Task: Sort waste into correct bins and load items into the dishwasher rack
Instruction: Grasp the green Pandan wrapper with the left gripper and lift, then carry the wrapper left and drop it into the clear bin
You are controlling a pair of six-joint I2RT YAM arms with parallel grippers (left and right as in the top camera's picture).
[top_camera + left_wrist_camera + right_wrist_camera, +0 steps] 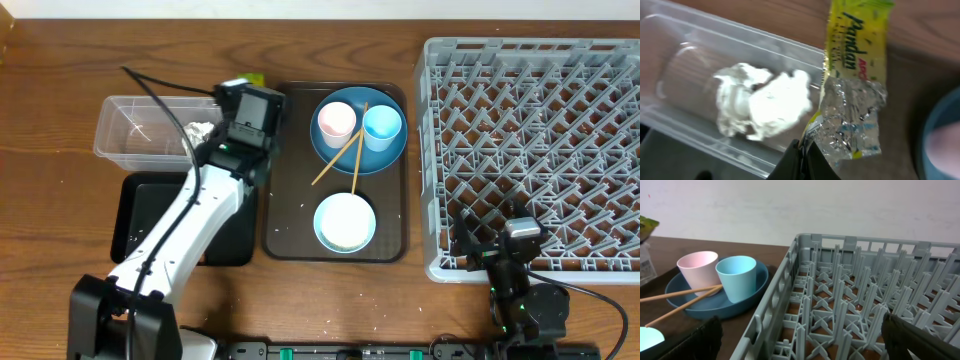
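Note:
My left gripper [805, 150] is shut on the lower edge of the yellow-green wrapper [855, 75], next to the right end of the clear tub [685, 60]. The crumpled white tissue [762, 102] lies in that tub. In the overhead view the left gripper [240, 92] and wrapper [250, 79] are between the tub [130, 130] and the brown tray. The blue plate [358, 150] carries the pink cup [335, 120], the light-blue cup [382, 125] and the chopsticks [345, 155]. The white bowl [345, 222] sits in front of it. My right gripper [810, 340] is open over the grey rack's [535, 150] front-left corner. The carrot is out of view.
The shallow black tray [225, 245] lies in front of the clear tub, partly under my left arm. The brown serving tray [285, 235] holds the plate and bowl, with a few white specks on it. The rack fills the right side of the table.

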